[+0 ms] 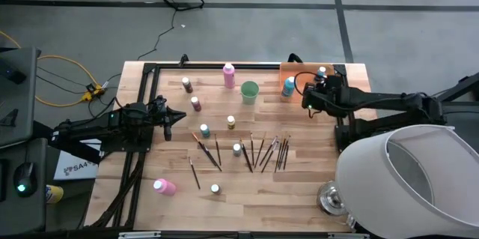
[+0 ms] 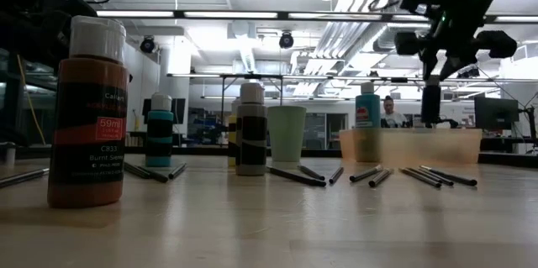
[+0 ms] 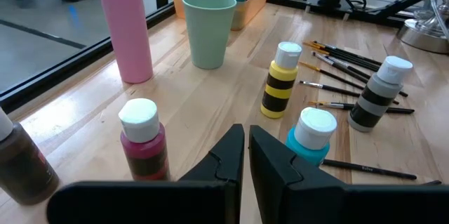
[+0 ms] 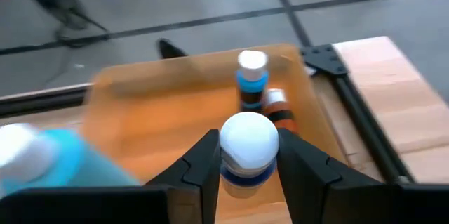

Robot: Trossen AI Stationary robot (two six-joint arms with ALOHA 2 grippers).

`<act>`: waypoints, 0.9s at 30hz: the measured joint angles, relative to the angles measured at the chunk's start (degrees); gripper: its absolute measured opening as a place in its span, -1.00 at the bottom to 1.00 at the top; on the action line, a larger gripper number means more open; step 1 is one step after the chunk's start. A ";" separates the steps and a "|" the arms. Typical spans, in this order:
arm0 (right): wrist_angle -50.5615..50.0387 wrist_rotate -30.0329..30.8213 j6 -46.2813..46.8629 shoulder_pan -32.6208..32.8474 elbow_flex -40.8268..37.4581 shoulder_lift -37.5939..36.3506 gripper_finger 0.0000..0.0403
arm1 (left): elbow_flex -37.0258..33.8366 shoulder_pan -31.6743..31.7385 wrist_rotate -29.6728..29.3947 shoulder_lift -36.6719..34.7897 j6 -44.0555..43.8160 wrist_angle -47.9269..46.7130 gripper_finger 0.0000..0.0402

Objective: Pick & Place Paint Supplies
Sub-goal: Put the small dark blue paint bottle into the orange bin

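Observation:
My right gripper [image 4: 249, 155] hangs over the flat orange tray [image 1: 298, 70] at the table's far right and is shut on a small paint bottle with a white cap and blue band [image 4: 248, 147]. Two small bottles [image 4: 251, 76] and the teal bottle [image 1: 288, 85] stand in the tray. My left gripper [image 3: 246, 147] is shut, low over the table's left side, touching nothing. Small bottles [image 3: 280, 80], an upright pink bottle [image 1: 228, 74] and dark brushes [image 1: 262, 153] stay on the wood. A second pink bottle [image 1: 165, 187] lies on its side near the front. My right gripper pinches the small bottle between its two fingers, which sit on either side of the white cap [image 4: 249, 136] and the neck below it. The fingers come from above. The bottle hangs upright, lifted clear above the tray floor [image 4: 161, 119].
The light green cup [image 1: 249, 91] stands just left of the tray. A black frame [image 1: 194, 65] runs along the table's far and side edges. A white lamp shade [image 1: 408, 179] and a metal base [image 1: 329, 198] crowd the near right corner. Bare wood lies in the near middle.

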 joint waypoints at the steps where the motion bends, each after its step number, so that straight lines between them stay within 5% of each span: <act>1: -0.39 -0.21 0.04 -1.08 0.00 0.64 -0.46 | 0.00 0.02 0.00 -0.01 0.00 0.00 -0.89; 15: 2.88 -6.73 0.65 -7.20 0.00 10.43 -0.45 | 0.00 0.00 0.00 0.00 0.02 0.00 -0.89; 27: 3.03 -8.58 7.70 -9.75 -4.78 10.72 -0.43 | 0.00 0.02 0.00 -0.02 0.00 0.00 -0.89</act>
